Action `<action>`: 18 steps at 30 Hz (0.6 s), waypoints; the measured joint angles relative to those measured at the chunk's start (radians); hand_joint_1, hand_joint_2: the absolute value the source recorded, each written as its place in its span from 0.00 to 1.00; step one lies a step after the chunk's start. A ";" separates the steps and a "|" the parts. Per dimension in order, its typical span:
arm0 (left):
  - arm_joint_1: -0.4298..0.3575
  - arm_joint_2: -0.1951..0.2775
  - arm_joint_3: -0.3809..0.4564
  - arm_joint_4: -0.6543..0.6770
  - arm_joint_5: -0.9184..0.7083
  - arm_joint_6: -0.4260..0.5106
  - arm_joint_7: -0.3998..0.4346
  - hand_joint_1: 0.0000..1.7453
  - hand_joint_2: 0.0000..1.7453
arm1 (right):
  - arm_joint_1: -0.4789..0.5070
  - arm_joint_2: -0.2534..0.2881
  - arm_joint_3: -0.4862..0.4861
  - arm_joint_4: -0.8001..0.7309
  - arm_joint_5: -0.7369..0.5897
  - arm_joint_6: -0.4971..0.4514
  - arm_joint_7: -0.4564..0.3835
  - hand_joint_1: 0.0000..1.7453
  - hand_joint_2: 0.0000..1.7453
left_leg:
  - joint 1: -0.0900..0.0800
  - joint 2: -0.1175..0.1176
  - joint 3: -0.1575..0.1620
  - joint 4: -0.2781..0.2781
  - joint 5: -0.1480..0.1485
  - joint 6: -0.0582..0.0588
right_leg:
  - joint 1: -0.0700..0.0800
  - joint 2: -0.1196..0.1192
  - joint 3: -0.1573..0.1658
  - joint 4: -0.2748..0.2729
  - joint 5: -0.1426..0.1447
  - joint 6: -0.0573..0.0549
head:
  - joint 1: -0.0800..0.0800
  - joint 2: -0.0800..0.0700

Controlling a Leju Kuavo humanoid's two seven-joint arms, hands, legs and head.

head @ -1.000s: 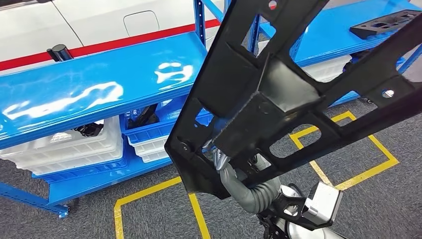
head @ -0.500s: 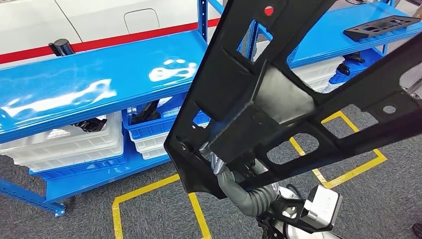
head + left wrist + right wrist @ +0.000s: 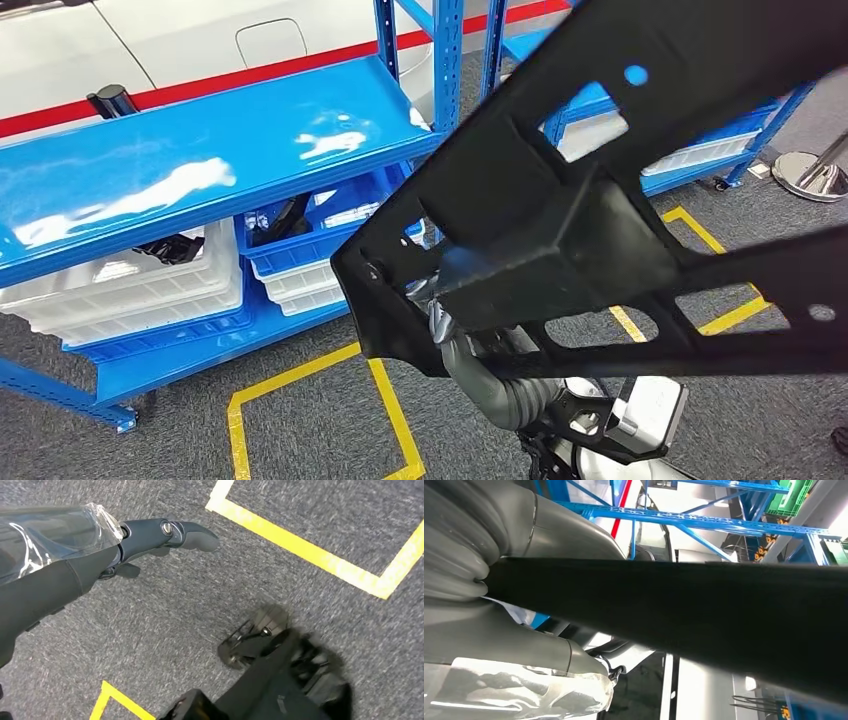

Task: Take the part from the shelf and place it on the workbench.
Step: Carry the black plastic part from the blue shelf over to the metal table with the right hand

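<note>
1. Black part (image 3: 600, 210): large, flat frame with cut-out openings, held up close before the head camera, running from lower centre to upper right and cut off at the top and right edges; blurred toward the far end.
2. Right hand (image 3: 445, 325): largely hidden beneath the part; grey fingers just visible at its lower edge, gripping it. In the right wrist view, thumb (image 3: 569, 535) above and palm below, closed on the dark bar of the part (image 3: 704, 610).
3. Left hand (image 3: 150, 540): hanging over the floor, fingers extended and apart, holding nothing; plastic film over the wrist cover.
4. Blue shelf (image 3: 200, 170): glossy top board, behind and left of the part; right-hand shelving mostly screened by the part.
5. White bins (image 3: 140, 290) and blue bins (image 3: 310, 250): stacked on the lower level, contents dark and hard to make out.
6. Chrome post base (image 3: 812, 175): at the right edge, partly cut off.
7. Floor (image 3: 320, 430): grey carpet with yellow tape lines (image 3: 390, 410); white car body with red stripe (image 3: 260, 70) behind.
</note>
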 joint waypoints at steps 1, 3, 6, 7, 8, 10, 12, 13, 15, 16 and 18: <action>0.001 0.000 0.000 0.000 0.000 0.000 0.001 0.00 1.00 | 0.001 0.000 0.000 0.000 0.000 0.000 0.000 1.00 1.00 | 0.002 0.000 -0.018 0.054 -0.022 -0.004 | 0.000 0.001 -0.007 0.000 0.005 0.000 | 0.000 0.000; 0.001 0.000 0.000 0.000 0.000 -0.001 0.002 0.00 1.00 | 0.002 0.000 0.000 0.000 0.000 0.000 -0.001 1.00 1.00 | 0.005 0.000 0.001 0.049 -0.012 -0.006 | 0.000 0.002 -0.017 0.001 0.013 0.003 | 0.000 0.000; 0.000 0.000 0.000 0.000 0.000 -0.001 0.002 0.00 1.00 | 0.003 0.000 0.000 0.000 0.000 0.000 0.000 1.00 1.00 | 0.006 -0.004 0.134 -0.175 0.067 0.000 | 0.002 0.006 -0.026 0.001 0.024 0.015 | 0.000 0.000; -0.001 0.000 0.000 0.000 0.000 -0.001 0.002 0.00 1.00 | 0.002 0.000 0.000 0.000 0.000 0.000 0.000 1.00 1.00 | 0.004 -0.005 0.159 -0.223 0.080 0.005 | 0.003 0.006 -0.028 0.002 0.027 0.020 | 0.001 0.000; -0.002 0.000 0.000 0.000 0.000 -0.001 0.002 0.00 1.00 | 0.002 0.000 0.000 0.000 0.000 0.000 -0.001 1.00 1.00 | 0.001 -0.007 0.167 -0.243 0.085 0.011 | 0.005 0.006 -0.031 0.003 0.031 0.025 | 0.001 0.000; -0.001 0.000 0.000 0.000 0.000 -0.001 0.003 0.00 1.00 | 0.002 0.000 -0.001 0.000 0.000 0.000 0.000 1.00 1.00 | -0.003 -0.006 0.159 -0.243 0.094 0.025 | 0.004 0.007 -0.036 0.003 0.037 0.037 | 0.002 0.000; -0.001 0.000 0.000 0.000 0.000 -0.001 0.003 0.00 1.00 | 0.002 0.000 -0.001 0.000 0.000 0.000 0.000 1.00 1.00 | -0.001 -0.003 0.150 -0.246 0.107 0.043 | 0.000 0.006 -0.052 0.032 0.011 0.046 | 0.002 0.000; -0.002 0.000 0.000 0.000 0.000 -0.001 0.003 0.00 1.00 | 0.003 0.000 -0.002 0.000 0.000 0.000 0.000 1.00 1.00 | 0.000 -0.002 0.144 -0.248 0.115 0.051 | -0.002 0.006 -0.071 0.077 -0.023 0.050 | 0.003 0.000; -0.002 0.000 0.000 0.000 0.000 -0.001 0.003 0.00 1.00 | 0.003 0.000 -0.002 0.000 0.000 0.000 0.000 1.00 1.00 | -0.002 0.001 0.130 -0.247 0.126 0.059 | -0.004 0.005 -0.125 0.218 -0.110 0.057 | 0.003 0.000; -0.001 0.000 0.000 0.000 0.000 -0.001 0.003 0.00 1.00 | 0.004 0.000 -0.002 0.000 0.000 0.000 0.000 1.00 1.00 | -0.003 0.002 0.123 -0.246 0.131 0.060 | -0.004 0.005 -0.145 0.281 -0.138 0.059 | 0.003 0.000; 0.000 -0.001 0.000 0.000 0.000 -0.002 0.003 0.00 1.00 | 0.005 0.000 -0.002 0.000 0.000 0.000 0.000 1.00 1.00 | -0.004 0.003 0.109 -0.245 0.141 0.058 | -0.004 0.005 -0.135 0.303 -0.141 0.060 | 0.003 0.000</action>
